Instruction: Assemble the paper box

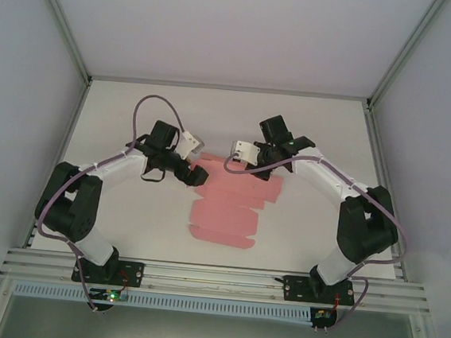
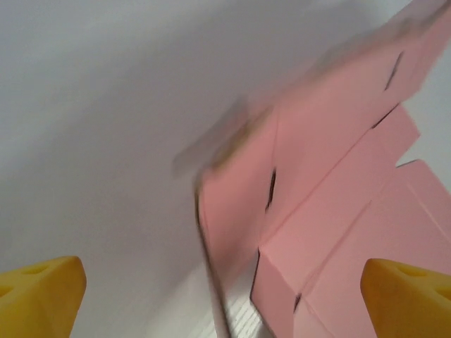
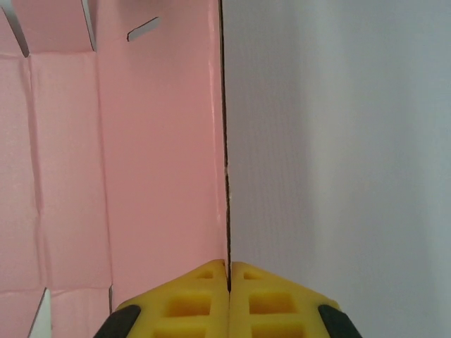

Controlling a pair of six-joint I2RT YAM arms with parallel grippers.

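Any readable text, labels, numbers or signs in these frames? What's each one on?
None readable.
pink paper sheet: blank, only cuts and creases.
small lit board, bottom left of the top view: any print is too small to read.

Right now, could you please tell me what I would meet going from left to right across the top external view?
From the left: left arm → left claw → paper box → right arm.
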